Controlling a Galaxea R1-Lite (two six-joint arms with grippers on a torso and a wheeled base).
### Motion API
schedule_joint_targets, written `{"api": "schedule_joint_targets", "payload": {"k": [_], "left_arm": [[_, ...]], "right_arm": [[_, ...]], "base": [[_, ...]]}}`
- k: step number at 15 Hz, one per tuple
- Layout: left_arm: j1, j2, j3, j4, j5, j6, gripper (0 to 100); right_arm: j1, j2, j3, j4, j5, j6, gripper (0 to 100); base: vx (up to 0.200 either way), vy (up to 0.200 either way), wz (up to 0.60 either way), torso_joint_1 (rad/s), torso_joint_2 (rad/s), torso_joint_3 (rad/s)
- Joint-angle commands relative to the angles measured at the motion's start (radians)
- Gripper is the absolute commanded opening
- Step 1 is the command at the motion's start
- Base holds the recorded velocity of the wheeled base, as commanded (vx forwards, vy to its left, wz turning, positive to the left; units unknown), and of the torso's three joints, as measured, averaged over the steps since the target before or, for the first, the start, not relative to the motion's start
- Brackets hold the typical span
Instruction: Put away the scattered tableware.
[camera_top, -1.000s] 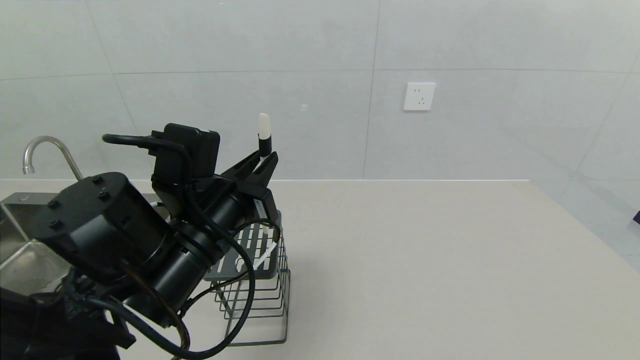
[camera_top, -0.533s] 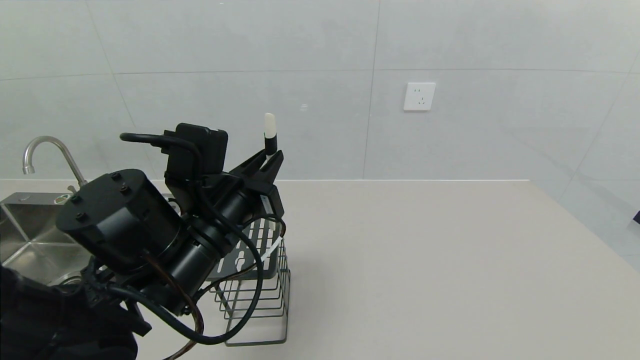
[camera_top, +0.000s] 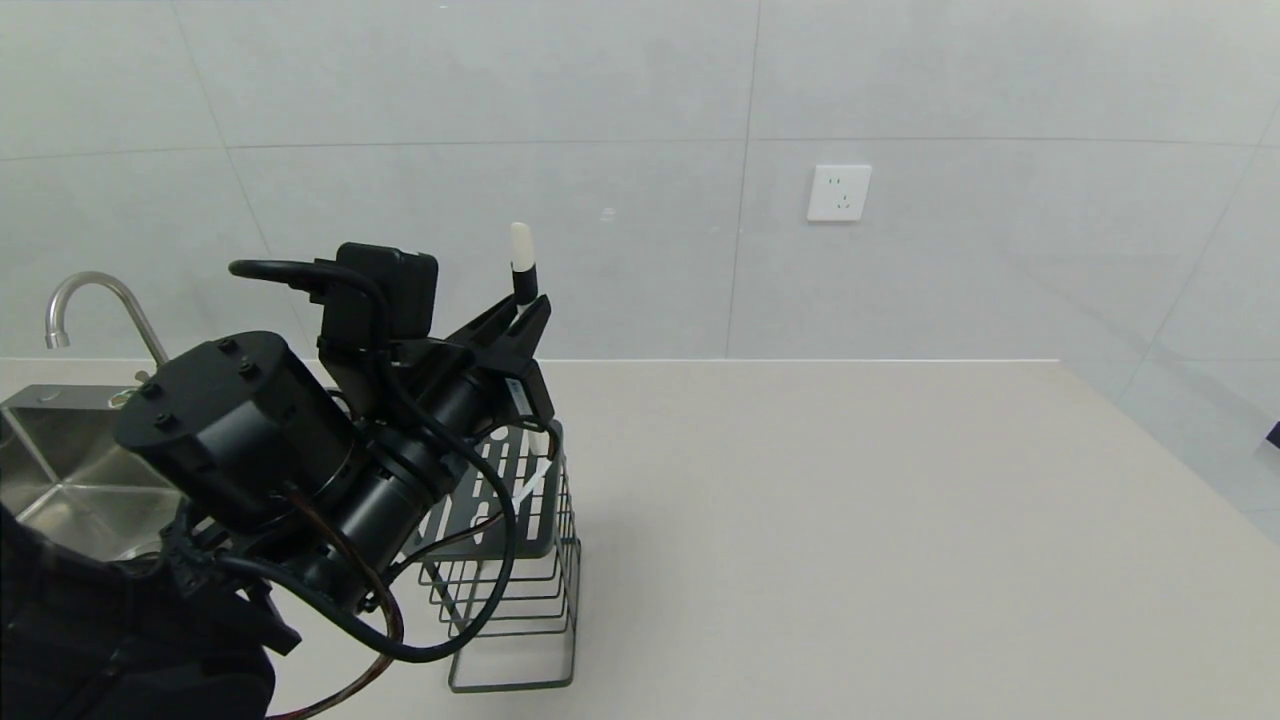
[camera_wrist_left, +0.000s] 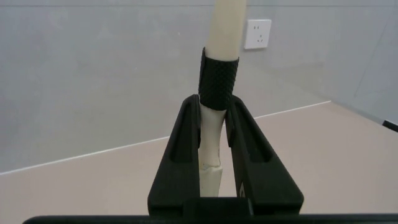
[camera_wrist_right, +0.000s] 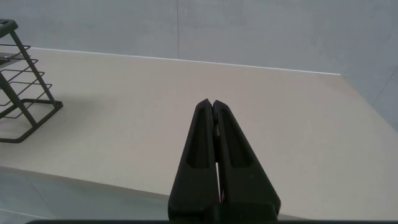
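Note:
My left gripper (camera_top: 525, 322) is shut on a white utensil (camera_top: 521, 243) with a black grip band. It holds the utensil upright over the dark wire rack (camera_top: 520, 600). The utensil's lower end (camera_top: 535, 482) shows white against the rack's slotted top (camera_top: 500, 515); I cannot tell how deep it sits. In the left wrist view the utensil (camera_wrist_left: 221, 81) stands between the two black fingers of the left gripper (camera_wrist_left: 214, 109). My right gripper (camera_wrist_right: 212, 106) is shut with nothing in it, above the bare beige counter (camera_wrist_right: 124, 112).
The rack (camera_wrist_right: 25, 93) stands near the counter's left end, beside a steel sink (camera_top: 60, 470) with a curved faucet (camera_top: 90, 290). A wall socket (camera_top: 838, 192) sits on the tiled wall behind. The counter (camera_top: 850, 500) stretches open to the right of the rack.
My left arm swung slightly right with the utensil, then came back left. The utensil stays upright over the rack.

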Motion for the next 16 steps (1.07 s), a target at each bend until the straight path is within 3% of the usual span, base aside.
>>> {"api": "schedule_joint_targets", "payload": {"k": [1, 4, 16], "left_arm": [[0.001, 0.009, -0.001, 0.0, -0.001, -0.002, 0], [-0.005, 0.018, -0.01, 0.0, -0.026, 0.0, 0], [0.003, 0.024, 0.003, 0.002, -0.026, -0.002, 0]], "right_arm": [[0.0, 0.0, 0.0, 0.0, 0.001, -0.001, 0], [0.0, 0.0, 0.0, 0.0, 0.001, 0.001, 0], [0.0, 0.0, 0.0, 0.0, 0.001, 0.001, 0]], "base": [[0.0, 0.0, 0.0, 0.0, 0.0, 0.0], [0.0, 0.0, 0.0, 0.0, 0.0, 0.0], [0.0, 0.0, 0.0, 0.0, 0.0, 0.0]]}}
